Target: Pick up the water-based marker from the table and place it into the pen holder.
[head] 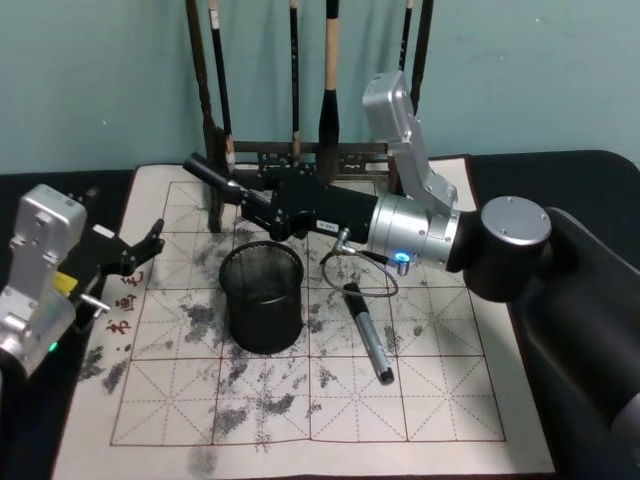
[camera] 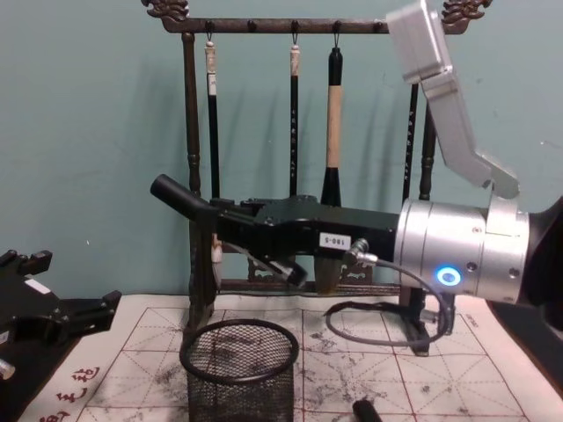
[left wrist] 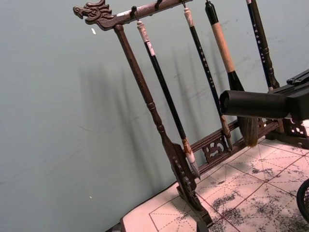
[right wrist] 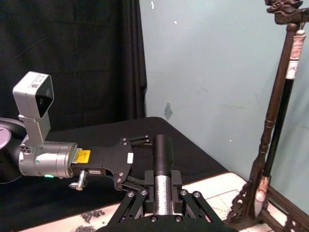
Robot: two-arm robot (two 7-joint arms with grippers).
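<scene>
Right gripper point(head: 252, 198): reached in from the right, above the far part of the whitish red-gridded calligraphy mat point(head: 430, 390) that covered the dark table point(head: 560, 165). Its fingers were closed around a marker point(head: 210, 176), a black-capped cylinder with a grey barrel. The grip on the barrel was seen clearly in the right wrist view. The marker was held off the surface, nearly level, with its black end rising toward the table's far left corner.

The marker was above and just behind the round black wire-mesh pen holder point(head: 262, 320), not inside it. The holder stood on the mat, left of centre. The dark wooden brush rack point(camera: 188, 132), hung with brushes, stood along the far edge.

A second black-and-grey pen point(head: 368, 333) lay flat on the mat, right of the holder and apart from it.

Left gripper point(head: 148, 248): recorded over the mat's left edge, fingers spread, with nothing between them.

Writing noted:
- A small white label point(camera: 334, 239) on the right gripper body carried dark digits that could not be read with certainty.
- A yellow label point(right wrist: 83, 155) on the left gripper had no legible text.
- Red characters point(head: 124, 305) were painted on the mat near its left edge; they could not be read.
</scene>
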